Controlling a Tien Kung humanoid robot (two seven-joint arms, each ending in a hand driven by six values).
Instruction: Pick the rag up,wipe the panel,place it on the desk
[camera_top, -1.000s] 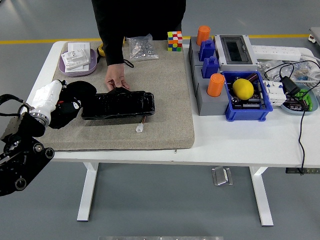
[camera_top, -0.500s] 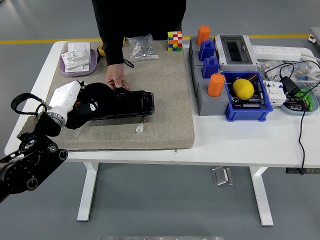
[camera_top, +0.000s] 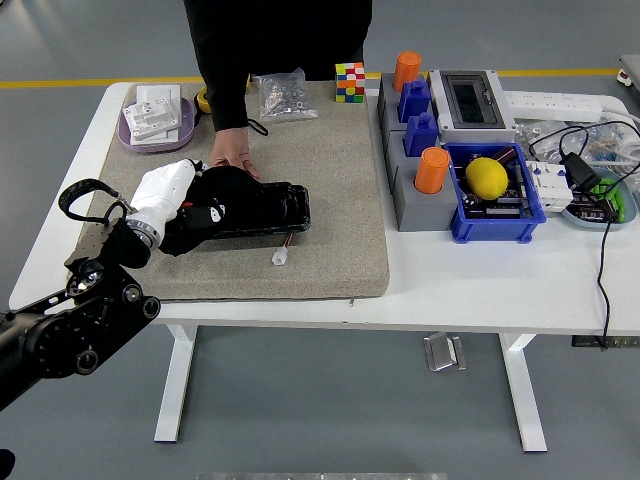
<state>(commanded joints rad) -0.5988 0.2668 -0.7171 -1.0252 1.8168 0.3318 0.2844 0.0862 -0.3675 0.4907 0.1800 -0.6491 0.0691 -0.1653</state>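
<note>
The left hand (camera_top: 185, 200) is clutching the black rag (camera_top: 222, 190) and pressing it onto the left end of the glossy black panel (camera_top: 255, 209). Just beyond it, a person's hand (camera_top: 232, 152) is steadying the panel's far edge.

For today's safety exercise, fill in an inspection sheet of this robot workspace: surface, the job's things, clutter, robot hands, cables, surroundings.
Surface: white table with a beige mat on its left half.
Job's things: black rag lies on the glossy black panel, which rests on the mat.
Clutter: colour cube, bag of small parts, blue bin holding a yellow ball, orange cylinders.
Robot hands: left robot hand on the rag; right not in view.
Cables: black cable trails off the table's right side.
Surroundings: a person's hand steadies the panel's far edge; grey floor.
</note>
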